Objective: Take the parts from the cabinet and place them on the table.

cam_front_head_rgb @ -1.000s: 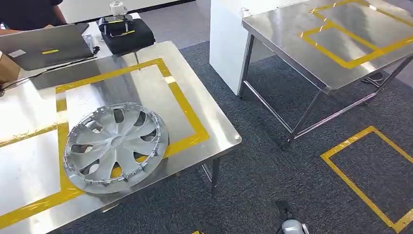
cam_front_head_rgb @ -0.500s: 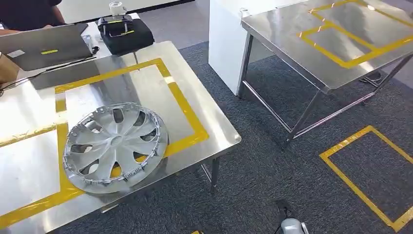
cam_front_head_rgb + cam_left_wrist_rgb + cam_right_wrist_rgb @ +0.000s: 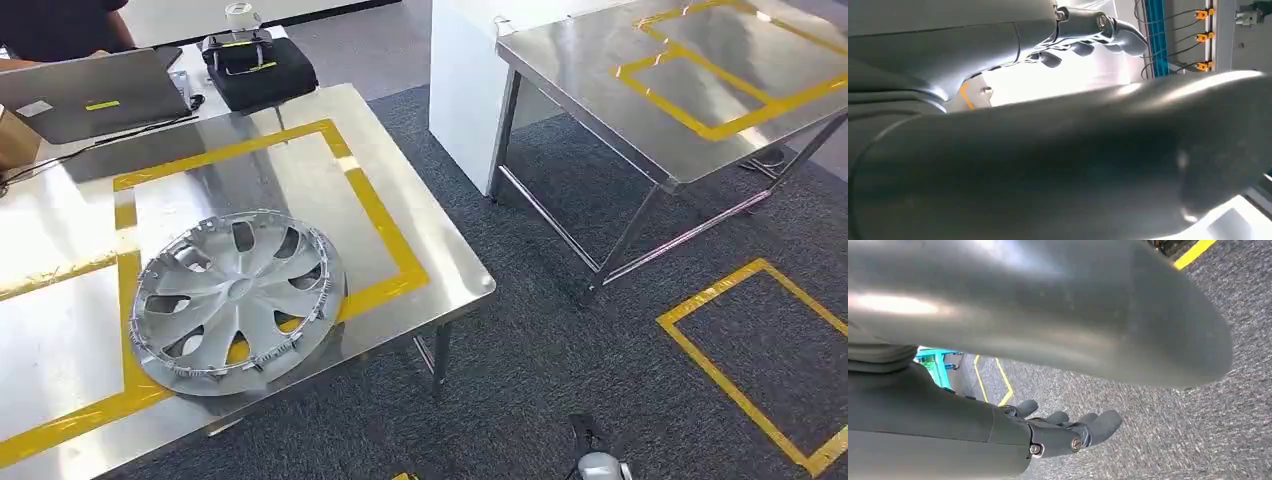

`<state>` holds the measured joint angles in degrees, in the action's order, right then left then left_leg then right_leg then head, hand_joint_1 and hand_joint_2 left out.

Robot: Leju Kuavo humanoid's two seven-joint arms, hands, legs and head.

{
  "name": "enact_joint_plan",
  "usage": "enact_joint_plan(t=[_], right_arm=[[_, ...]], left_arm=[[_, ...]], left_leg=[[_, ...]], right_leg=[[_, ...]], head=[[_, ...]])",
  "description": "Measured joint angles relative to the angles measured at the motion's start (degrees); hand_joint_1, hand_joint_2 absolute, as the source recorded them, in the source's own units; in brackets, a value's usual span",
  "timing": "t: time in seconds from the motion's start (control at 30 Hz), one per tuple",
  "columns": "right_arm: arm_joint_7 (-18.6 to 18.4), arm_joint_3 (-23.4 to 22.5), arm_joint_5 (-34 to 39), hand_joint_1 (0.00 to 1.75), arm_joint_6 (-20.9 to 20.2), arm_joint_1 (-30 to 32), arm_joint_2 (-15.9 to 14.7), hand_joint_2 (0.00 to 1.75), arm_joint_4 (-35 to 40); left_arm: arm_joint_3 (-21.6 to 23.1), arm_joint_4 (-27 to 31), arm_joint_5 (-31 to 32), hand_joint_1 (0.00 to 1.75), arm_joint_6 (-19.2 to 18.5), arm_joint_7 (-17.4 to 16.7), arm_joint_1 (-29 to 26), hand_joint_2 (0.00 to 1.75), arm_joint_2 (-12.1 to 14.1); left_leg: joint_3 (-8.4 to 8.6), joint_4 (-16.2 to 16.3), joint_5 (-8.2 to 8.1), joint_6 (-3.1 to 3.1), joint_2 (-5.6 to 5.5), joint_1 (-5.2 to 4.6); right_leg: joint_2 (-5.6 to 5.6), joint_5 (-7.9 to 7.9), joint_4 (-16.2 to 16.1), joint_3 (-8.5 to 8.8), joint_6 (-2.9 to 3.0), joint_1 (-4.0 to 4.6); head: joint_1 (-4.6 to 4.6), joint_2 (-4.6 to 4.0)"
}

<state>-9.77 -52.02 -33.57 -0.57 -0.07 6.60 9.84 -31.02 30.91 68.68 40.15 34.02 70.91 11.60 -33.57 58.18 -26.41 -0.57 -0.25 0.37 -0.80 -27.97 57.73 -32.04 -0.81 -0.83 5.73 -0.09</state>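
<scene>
On the steel table point(image 3: 420, 215), well away from both hands, the silver hubcap point(image 3: 238, 300) is lying flat, overlapping the yellow tape point(image 3: 375, 215) that is marking a rectangle on the tabletop. Neither set of fingers is touching it. Over the grey carpet point(image 3: 1198, 440), the right hand point(image 3: 1058, 432) is hanging with its dark fingers point(image 3: 1103, 424) lying side by side, loosely extended and gripping nothing; yellow floor tape point(image 3: 998, 375) is running beyond the fingertips. From the left wrist camera, the left hand point(image 3: 1093, 32) is showing past a thick grey thumb, its fingers point(image 3: 1123, 40) stretching out slightly curved and holding nothing, with blue rails and orange connectors sitting beyond them. Farther back on the table, a laptop point(image 3: 85, 95) and a black case point(image 3: 258, 65) are sitting, and a second steel table point(image 3: 600, 90) is standing to the side.
</scene>
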Motion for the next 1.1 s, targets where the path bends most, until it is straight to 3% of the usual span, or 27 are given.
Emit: enact_joint_plan(t=[0.17,0.33,0.53,0.7,0.77,0.8,0.83,0.87,0.93,0.97,1.0,1.03,1.07,1.1], right_arm=[[0.0,-0.4,0.1,0.00,-0.1,-0.2,0.3,0.00,0.0],[0.0,-0.4,-0.3,0.00,-0.1,-0.6,0.6,0.00,0.0],[0.0,-0.4,-0.4,0.00,-0.1,-0.8,0.6,0.00,0.0],[0.0,-0.4,-0.4,0.00,-0.1,-0.9,0.6,0.00,0.0],[0.0,-0.4,-0.4,0.00,-0.1,-0.8,0.6,0.00,0.0],[0.0,-0.4,-0.5,0.00,-0.1,-0.9,0.6,0.00,0.0],[0.0,-0.4,-0.5,0.00,-0.1,-0.9,0.6,0.00,0.0],[0.0,-0.4,-0.4,0.00,-0.1,-0.9,0.7,0.00,0.0],[0.0,-0.5,-0.3,0.00,-0.1,-0.9,0.6,0.00,0.0],[0.0,-0.6,-0.2,0.00,0.0,-0.9,0.6,0.00,0.0],[0.0,-0.8,-0.2,0.00,0.0,-0.9,0.7,0.00,0.0],[0.0,-1.0,-0.2,0.00,0.0,-0.9,0.6,0.00,0.0],[0.0,-1.1,-0.1,0.00,0.0,-0.9,0.6,0.00,0.0],[0.0,-1.3,-0.1,0.00,0.1,-1.0,0.6,0.00,0.0]], left_arm=[[1.1,3.5,-6.6,0.00,0.0,5.6,-1.3,0.00,-2.7],[5.9,12.1,-10.1,0.00,0.0,6.2,-7.4,0.00,-6.2],[10.2,17.7,-14.4,0.00,0.0,6.1,-10.6,0.00,-7.6],[11.5,19.8,-14.7,0.00,0.0,6.1,-12.0,0.00,-8.1],[11.7,20.4,-14.0,0.00,0.0,6.1,-12.5,0.00,-8.3],[11.7,20.7,-14.0,0.00,0.0,6.1,-12.7,0.00,-8.4],[11.8,20.9,-13.9,0.00,0.0,6.1,-12.8,0.00,-8.6],[12.0,21.0,-13.9,0.00,0.0,6.1,-12.8,0.00,-8.7],[12.2,21.0,-13.4,0.00,0.0,6.1,-13.1,0.00,-8.8],[12.3,21.0,-13.0,0.00,0.0,6.1,-13.3,0.00,-8.9],[12.4,20.9,-12.8,0.00,0.0,6.1,-13.4,0.00,-9.1],[12.5,20.9,-12.8,0.00,0.0,6.1,-13.5,0.00,-9.1],[12.5,20.8,-12.7,0.00,0.0,6.1,-13.6,0.00,-9.1],[12.5,20.8,-12.6,0.00,0.0,6.1,-13.5,0.00,-9.2]], left_leg=[[0.01,0.0,0.02,-0.02,-0.05,0.01],[0.00,0.0,0.01,-0.01,-0.06,-0.17],[-0.07,0.2,-0.11,0.17,-0.06,-0.41],[-0.21,0.5,-0.36,0.61,-0.04,-0.62],[-0.26,0.6,-0.02,1.00,-0.03,-0.72],[-0.07,-0.2,0.47,1.51,0.17,-0.13],[-0.01,-0.5,0.80,1.79,0.39,-0.09],[-0.17,-0.6,0.98,2.07,0.46,-0.03],[-0.61,-0.5,1.08,2.14,0.65,-0.06],[-0.86,-0.3,1.16,2.09,0.68,-0.06],[-1.11,-0.1,1.23,1.97,0.68,-0.04],[-1.32,0.1,1.31,1.85,0.68,0.00],[-1.53,0.3,1.37,1.73,0.68,0.06],[-1.74,0.6,1.40,1.53,0.68,0.17]], right_leg=[[0.08,0.00,0.0,0.06,0.00,0.00],[0.08,0.04,0.0,0.06,-0.07,-0.12],[0.07,0.06,0.0,0.05,-0.22,-0.24],[0.07,0.06,0.0,0.05,-0.68,-0.65],[-0.05,0.45,-0.2,0.09,-1.20,-0.75],[-0.10,0.18,-0.1,0.01,-1.38,-0.57],[0.12,-0.90,0.9,-0.38,-1.40,-0.64],[0.29,-3.06,3.6,-1.59,-1.36,-0.56],[0.35,-7.77,13.2,-5.74,-1.57,-0.59],[0.35,-8.99,17.1,-7.45,-1.62,-0.56],[0.37,-8.65,18.3,-7.92,-1.61,-0.62],[0.44,-7.06,16.7,-7.01,-1.60,-0.73],[0.53,-4.76,12.8,-4.95,-1.57,-0.79],[0.65,-2.17,6.8,-1.68,-1.50,-0.83]], head=[[0.02,0.00],[0.02,0.00],[0.02,0.00],[0.00,0.00],[0.00,0.00],[0.02,0.00],[0.04,0.00],[0.31,0.00],[0.42,0.00],[0.44,0.00],[0.46,0.00],[0.44,0.00],[0.46,0.00],[0.46,0.00]])
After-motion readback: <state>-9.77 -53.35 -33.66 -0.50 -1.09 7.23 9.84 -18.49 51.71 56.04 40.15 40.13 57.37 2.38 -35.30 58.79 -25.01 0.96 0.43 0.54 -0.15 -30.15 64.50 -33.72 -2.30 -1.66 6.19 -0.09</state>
